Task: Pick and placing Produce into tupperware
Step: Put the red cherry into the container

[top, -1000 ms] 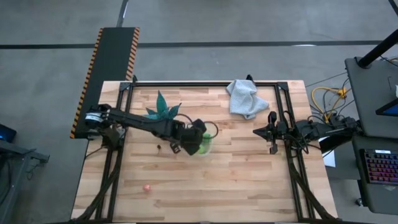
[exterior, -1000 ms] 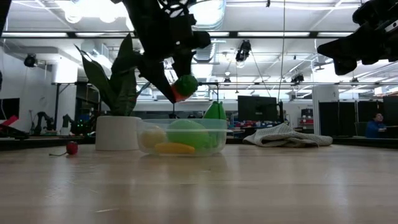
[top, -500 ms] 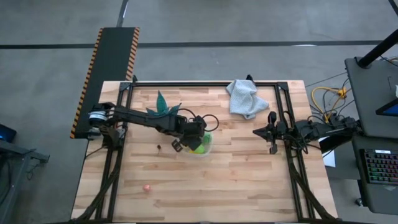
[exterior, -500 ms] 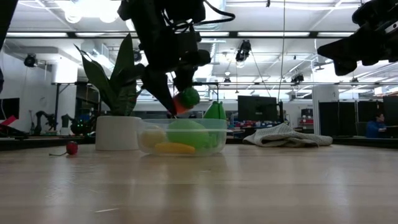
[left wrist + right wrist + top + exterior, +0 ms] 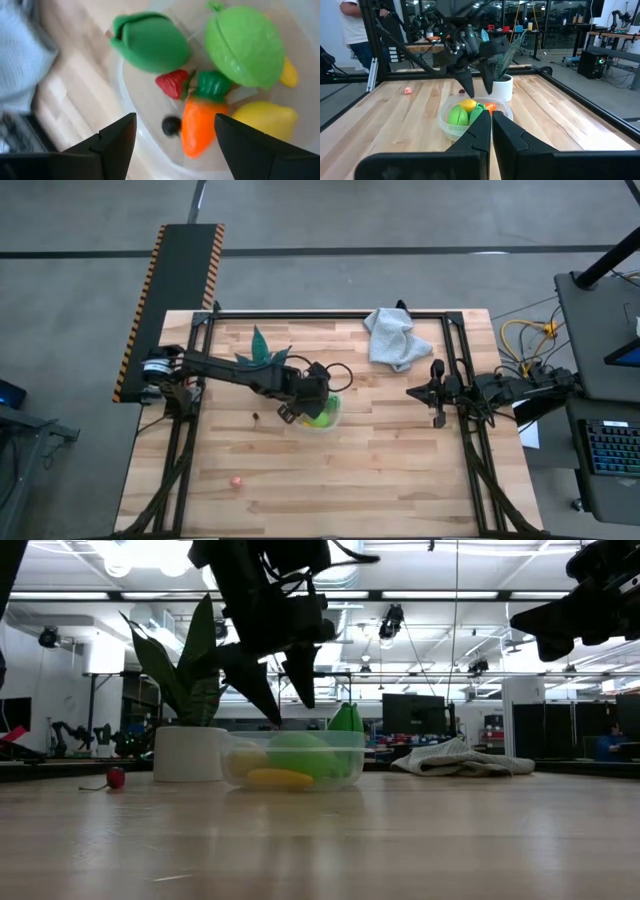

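Note:
My left gripper (image 5: 303,411) hangs open just above the clear tupperware (image 5: 326,416), fingers pointing down, touching nothing. In the left wrist view an orange carrot (image 5: 198,126) lies in the tub between my fingers, beside a strawberry (image 5: 172,84), two green pieces (image 5: 150,42) (image 5: 245,45), a lemon (image 5: 262,120) and a small dark piece (image 5: 171,125). A pink piece (image 5: 236,481) and a dark brown piece (image 5: 258,416) rest on the table. My right gripper (image 5: 437,396) waits shut at the table's right side.
The teal plant (image 5: 262,352) in its white pot (image 5: 190,752) stands just behind and left of the tub. A pale grey cloth (image 5: 393,337) lies near the far edge. Bare wood spreads over the near half of the table (image 5: 360,480).
My left gripper carried the carrot above the tub, sank a little toward it and toward the table's left, then opened and let go. The carrot dropped out of the fingers and now lies inside the tub.

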Controlling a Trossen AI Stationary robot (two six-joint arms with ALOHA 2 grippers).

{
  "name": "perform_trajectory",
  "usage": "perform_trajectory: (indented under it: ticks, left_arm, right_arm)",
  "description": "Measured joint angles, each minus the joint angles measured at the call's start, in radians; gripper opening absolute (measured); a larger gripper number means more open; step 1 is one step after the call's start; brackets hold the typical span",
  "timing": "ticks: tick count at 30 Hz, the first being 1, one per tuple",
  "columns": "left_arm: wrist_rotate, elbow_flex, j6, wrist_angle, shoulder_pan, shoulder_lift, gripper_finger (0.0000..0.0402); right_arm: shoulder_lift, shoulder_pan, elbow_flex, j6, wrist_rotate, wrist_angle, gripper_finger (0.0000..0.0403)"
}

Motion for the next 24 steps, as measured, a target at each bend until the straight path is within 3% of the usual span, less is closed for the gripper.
perform_trajectory:
  ticks: [13, 20, 24]
  left_arm:
    - [-0.027, 0.003, -0.364, -0.366, -0.166, -0.049, 0.0253]
    - [-0.026, -0.029, -0.468, -0.549, -0.231, -0.050, 0.0253]
    - [-0.013, -0.104, -0.486, -0.571, -0.233, -0.056, 0.0252]
  right_arm:
    - [0.000, 0.000, 0.000, -0.001, 0.000, -0.015, 0.0009]
    - [0.001, 0.000, 0.000, -0.001, 0.000, -0.021, 0.0009]
    - [0.001, 0.000, 0.000, -0.001, 0.000, -0.021, 0.0009]
